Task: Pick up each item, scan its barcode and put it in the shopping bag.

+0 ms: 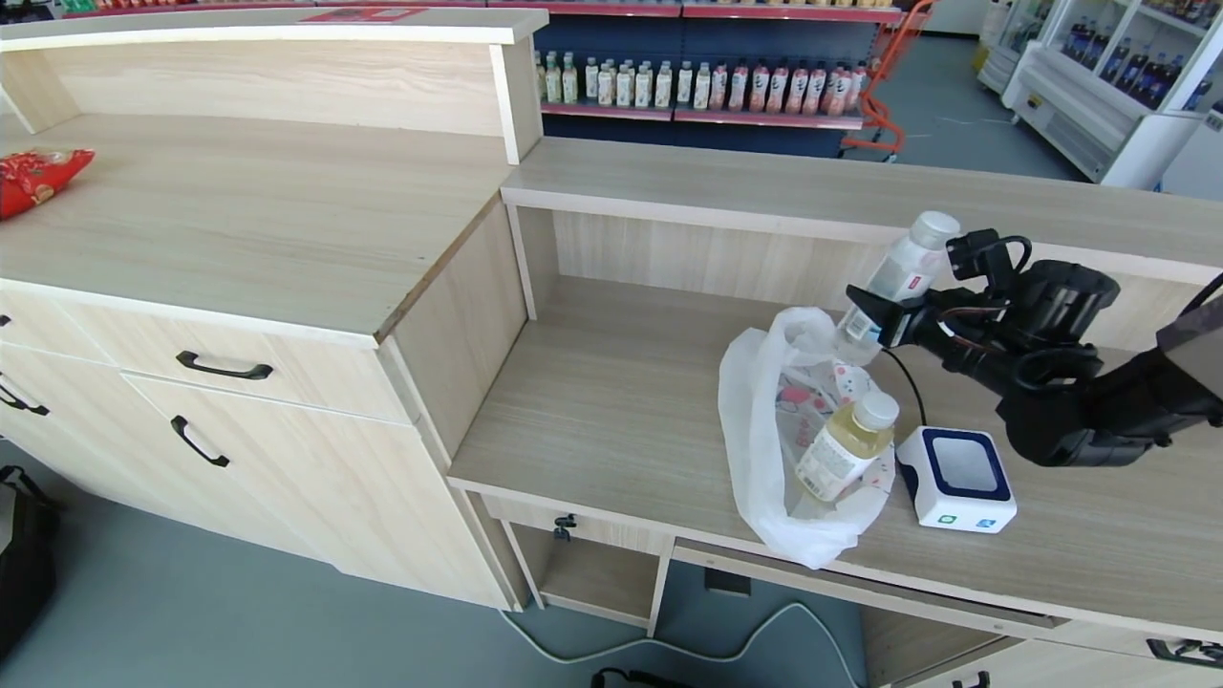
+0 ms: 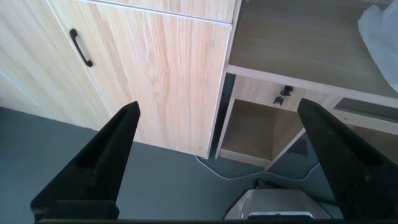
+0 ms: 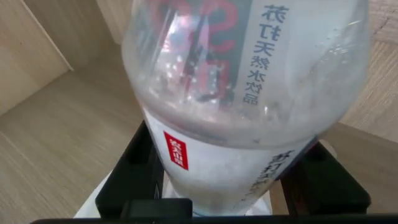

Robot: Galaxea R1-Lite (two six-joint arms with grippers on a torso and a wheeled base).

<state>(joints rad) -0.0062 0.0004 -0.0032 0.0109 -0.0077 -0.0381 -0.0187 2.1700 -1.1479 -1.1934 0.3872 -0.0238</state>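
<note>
Right tool is pinching the clear bottle low on its body, fingers either side. The bottle is tilted, white cap up and away from the tool, base down. The shopping bag lies on the lower worktop right below the right tool, mouth open towards it. The clear bottle's base is at the bag's upper rim; can't tell if they touch. A yellow-drink bottle is inside the bag, leaning, cap up. The scanner sits under the right tool's arm, just beside the bag. Left tool is spread wide with nothing between its fingers, high over the floor in front of a cabinet door. A red snack packet lies on the upper worktop, well away from both tools.
</note>
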